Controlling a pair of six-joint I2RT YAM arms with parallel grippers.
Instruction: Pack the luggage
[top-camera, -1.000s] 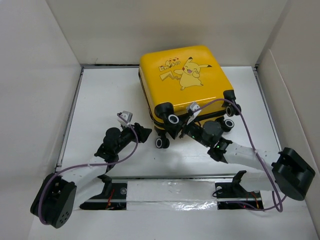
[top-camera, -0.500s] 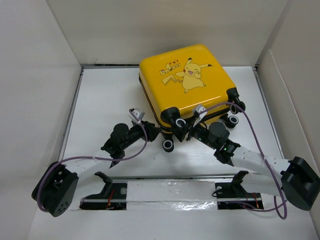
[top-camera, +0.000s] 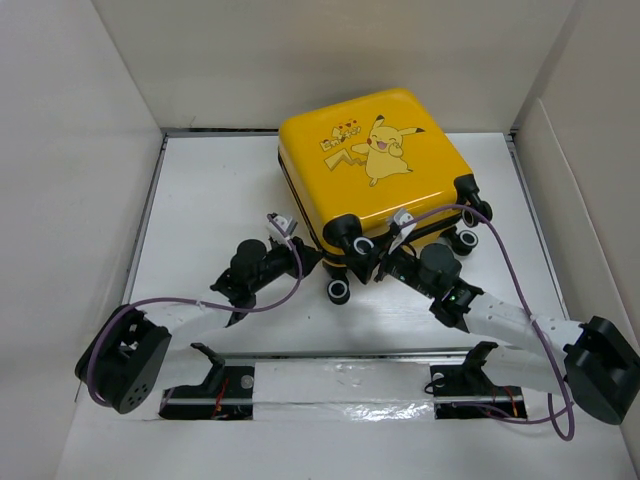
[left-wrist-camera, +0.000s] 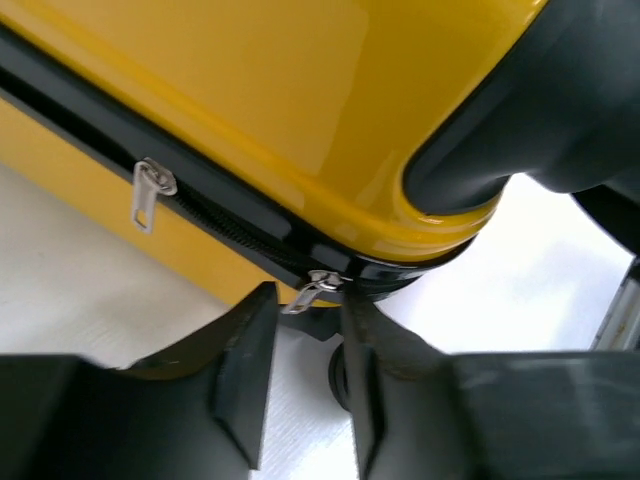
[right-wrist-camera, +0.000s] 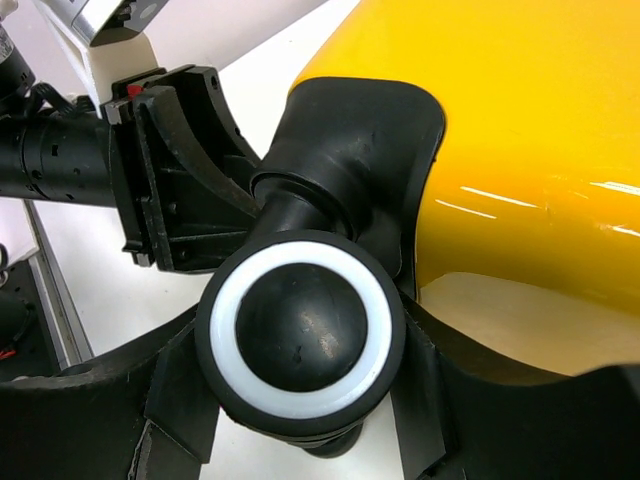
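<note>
The overhead view is bright, even and sharp, with only soft, short shadows under the luggage (top-camera: 370, 160) on the white table (top-camera: 200, 190). In the left wrist view a broad pale sheen crosses the yellow shell at upper centre, while the dark fingers (left-wrist-camera: 245, 370) along the bottom edge look slightly soft. In the right wrist view thin white glare streaks mark the shell at right, the wheel (right-wrist-camera: 300, 335) is crisp, and the lower corners fall into blurred black.
</note>
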